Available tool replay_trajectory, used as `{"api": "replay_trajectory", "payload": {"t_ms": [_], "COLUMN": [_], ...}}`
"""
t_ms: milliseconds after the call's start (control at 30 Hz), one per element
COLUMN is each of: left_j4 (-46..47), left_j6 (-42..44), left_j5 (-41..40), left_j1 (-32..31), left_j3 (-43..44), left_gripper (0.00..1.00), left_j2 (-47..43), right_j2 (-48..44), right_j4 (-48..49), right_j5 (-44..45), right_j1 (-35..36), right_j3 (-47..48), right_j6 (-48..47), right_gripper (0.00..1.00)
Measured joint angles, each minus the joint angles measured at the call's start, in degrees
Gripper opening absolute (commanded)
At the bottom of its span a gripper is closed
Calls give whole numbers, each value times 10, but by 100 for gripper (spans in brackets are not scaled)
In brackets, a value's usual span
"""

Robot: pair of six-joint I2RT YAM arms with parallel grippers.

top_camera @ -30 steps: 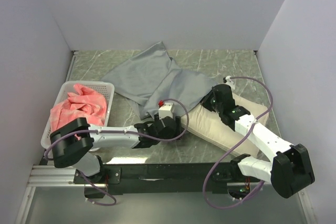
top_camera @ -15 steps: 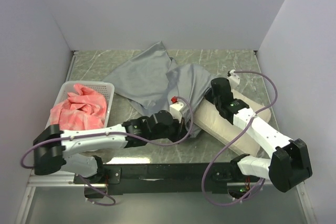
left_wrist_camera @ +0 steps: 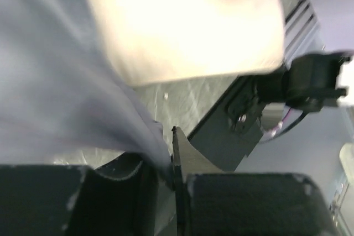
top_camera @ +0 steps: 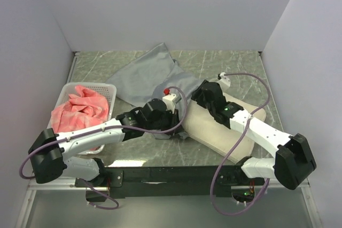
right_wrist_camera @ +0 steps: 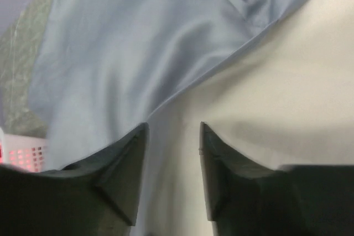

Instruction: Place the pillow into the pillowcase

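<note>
The pillow (top_camera: 216, 134) lies right of centre, its long axis apparently running near-right to far-left and its left end under the pillowcase (top_camera: 144, 76) hem. The left gripper (left_wrist_camera: 157, 150) pinches that hem. The right gripper (right_wrist_camera: 174, 128), jaws spread, sits over the overlap, its arm crossing the pillow. A white basket (top_camera: 109, 90) of pink cloth (top_camera: 80, 108) stands well left.

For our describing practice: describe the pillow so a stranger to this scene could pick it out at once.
Start at the green marbled table, right half. The pillow lies flat there, slanting toward the near edge. It is thick and cream, unlike the thin grey pillowcase beside it or the pink cloth in the white basket.
</note>
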Motion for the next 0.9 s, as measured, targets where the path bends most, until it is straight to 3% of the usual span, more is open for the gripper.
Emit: {"api": "replay_trajectory", "payload": {"t_ms": [100, 133, 200, 267, 433, 633, 900], "left_j4": [-2, -3, -1, 0, -4, -75, -132], "left_j6": [0, 0, 1, 2, 0, 3, 68], "left_j5": [17, 23, 36, 45, 39, -76, -186], "left_j1": [0, 0, 0, 0, 0, 0, 1], "left_j3": [-13, -13, -13, -13, -12, 71, 256], "left_gripper": [35, 48, 60, 63, 71, 79, 73], "left_j2": [6, 9, 17, 22, 15, 21, 170], "right_j2": [-16, -28, -64, -107, -243, -356, -363], "right_j4": [1, -4, -25, -52, -142, -265, -386], "right_j5": [-19, -24, -25, -25, -5, 12, 1], "right_j1": [-1, -2, -4, -13, -77, -120, -132], "right_j3": [2, 2, 2, 2, -16, -58, -73], "right_j6": [-14, -19, -28, -35, -35, -24, 10], "right_gripper": [86, 90, 94, 99, 100, 100, 100]}}
